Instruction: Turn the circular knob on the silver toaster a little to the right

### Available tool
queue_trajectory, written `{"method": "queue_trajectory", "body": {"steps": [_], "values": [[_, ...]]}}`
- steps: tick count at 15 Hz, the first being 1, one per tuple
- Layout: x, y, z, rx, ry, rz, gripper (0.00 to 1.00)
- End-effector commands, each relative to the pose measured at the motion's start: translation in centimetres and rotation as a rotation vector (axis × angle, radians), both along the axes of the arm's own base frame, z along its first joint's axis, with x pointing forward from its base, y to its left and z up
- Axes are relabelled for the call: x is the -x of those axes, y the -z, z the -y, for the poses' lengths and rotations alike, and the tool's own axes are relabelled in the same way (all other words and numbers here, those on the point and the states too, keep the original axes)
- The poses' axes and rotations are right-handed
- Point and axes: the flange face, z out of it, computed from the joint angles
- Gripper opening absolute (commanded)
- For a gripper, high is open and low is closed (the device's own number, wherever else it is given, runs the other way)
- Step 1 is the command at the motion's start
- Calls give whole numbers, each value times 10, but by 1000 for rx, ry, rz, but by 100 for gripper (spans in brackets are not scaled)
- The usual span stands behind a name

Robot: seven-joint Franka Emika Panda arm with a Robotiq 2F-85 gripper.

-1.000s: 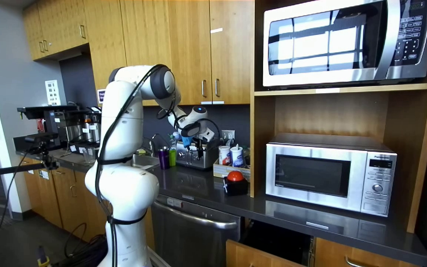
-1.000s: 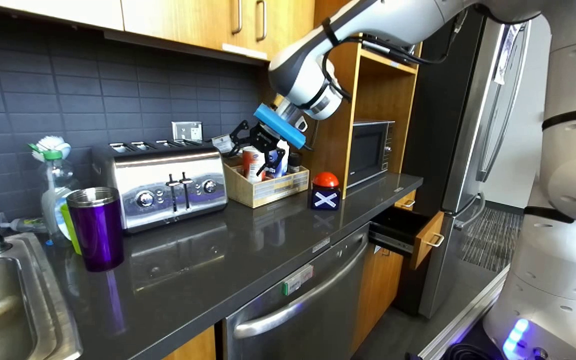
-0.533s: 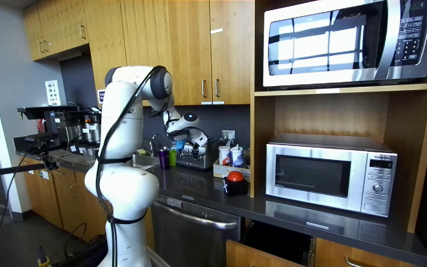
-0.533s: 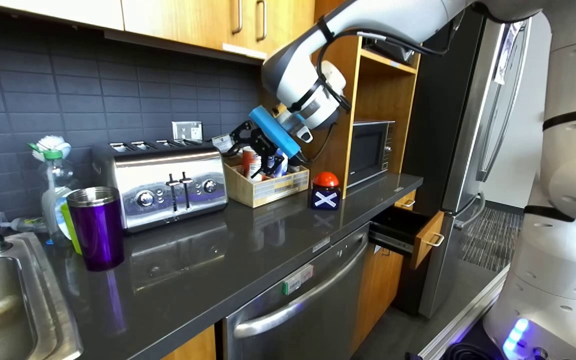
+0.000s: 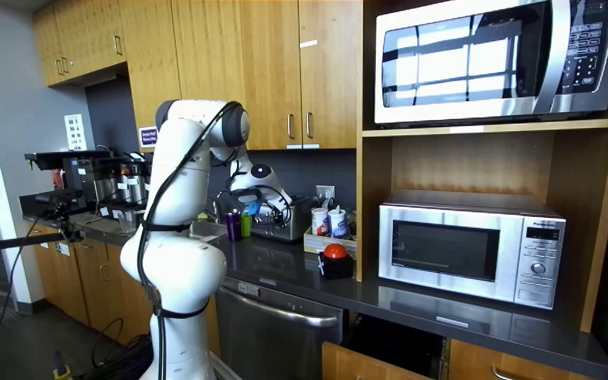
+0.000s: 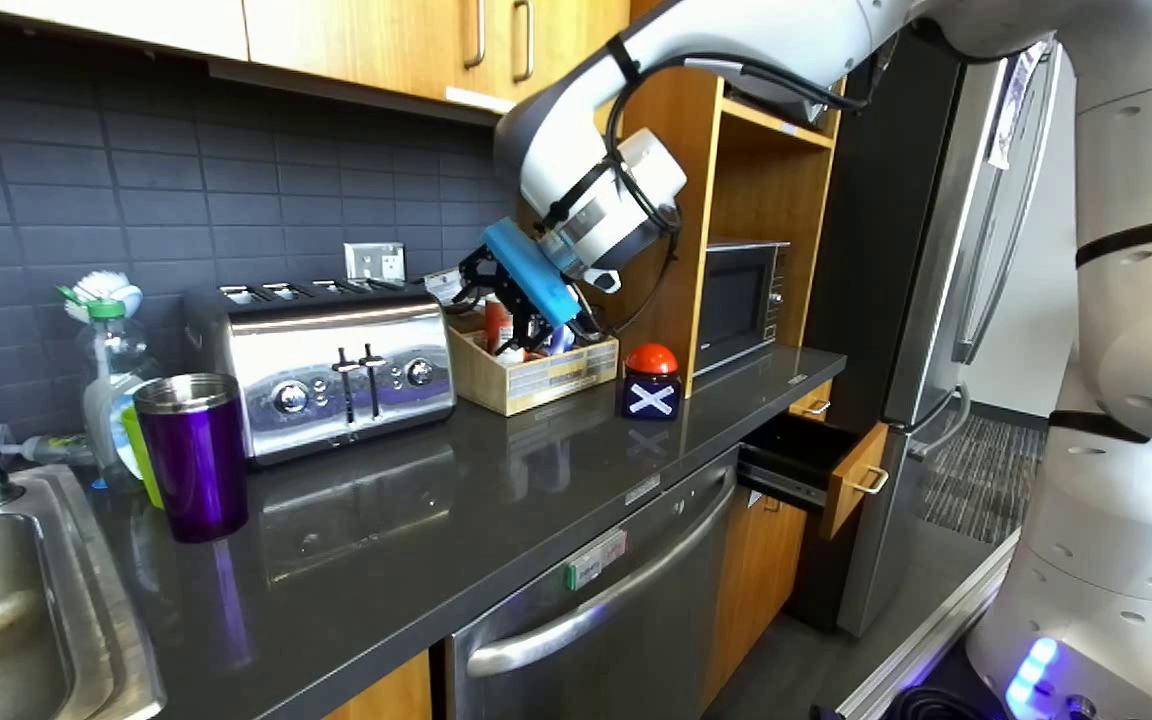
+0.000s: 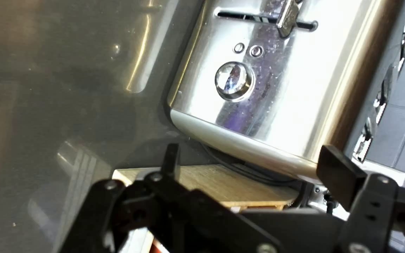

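The silver toaster (image 6: 366, 345) stands on the counter in both exterior views, partly behind my hand in an exterior view (image 5: 300, 224). Its front has two round knobs, one at the left end (image 6: 290, 397) and one at the right end (image 6: 420, 372). The wrist view shows the round knob (image 7: 232, 80) nearest the wooden box, with a lever above it. My gripper (image 7: 251, 160) is open, with nothing between its fingers. In an exterior view the gripper (image 6: 486, 318) is right of the toaster, above the wooden box, apart from the knob.
A wooden box (image 6: 561, 378) with canisters stands right of the toaster. A red-topped button (image 6: 652, 372) is farther right. A purple tumbler (image 6: 191, 460) and a soap bottle (image 6: 108, 370) stand left, by the sink (image 6: 56, 500). A drawer (image 6: 856, 480) is open below.
My gripper has stayed about where it was, but the wrist has tilted. The toaster has not moved.
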Motion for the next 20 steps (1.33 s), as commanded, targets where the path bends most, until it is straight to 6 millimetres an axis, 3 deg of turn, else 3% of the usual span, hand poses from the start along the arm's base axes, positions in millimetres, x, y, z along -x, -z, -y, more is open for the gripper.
{"method": "queue_trajectory", "body": {"steps": [1,4,7,10,17,20], "values": [[-33,19,-6,-10,45,10,100],[-52,36,-11,-23,60,3,100],[-57,38,-26,-32,72,25,100],[-54,40,-39,-43,93,44,100],[-41,26,-44,-96,106,46,100],[-28,22,-71,-136,56,30,100]]}}
